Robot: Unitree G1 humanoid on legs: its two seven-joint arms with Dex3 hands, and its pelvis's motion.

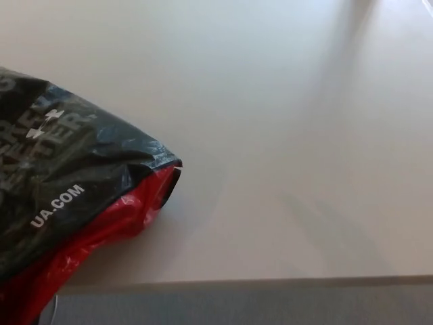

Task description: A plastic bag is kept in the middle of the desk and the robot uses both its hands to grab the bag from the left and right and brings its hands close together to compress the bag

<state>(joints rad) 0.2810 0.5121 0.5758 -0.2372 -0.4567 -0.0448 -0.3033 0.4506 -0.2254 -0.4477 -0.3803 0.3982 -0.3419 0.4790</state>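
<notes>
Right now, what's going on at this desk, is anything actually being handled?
Something is being handled at this moment. A black and red plastic bag with white lettering is held up over the left of the white desk, near the front edge, its lower corner reaching past that edge. It is off to the side of the view rather than in the middle. Neither of the robot's hands shows, so the squeeze from both sides is not under way. The rest of the desk holds only faint shadows.

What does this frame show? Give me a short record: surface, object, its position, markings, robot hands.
surface: pale desk, front edge visible along the bottom
object: black and red plastic bag, crumpled
position: at picture left, cut off by the left and bottom edges, overhanging the desk's front edge
markings: white lettering, "UA.COM" readable
robot hands: neither robot hand in view
</notes>
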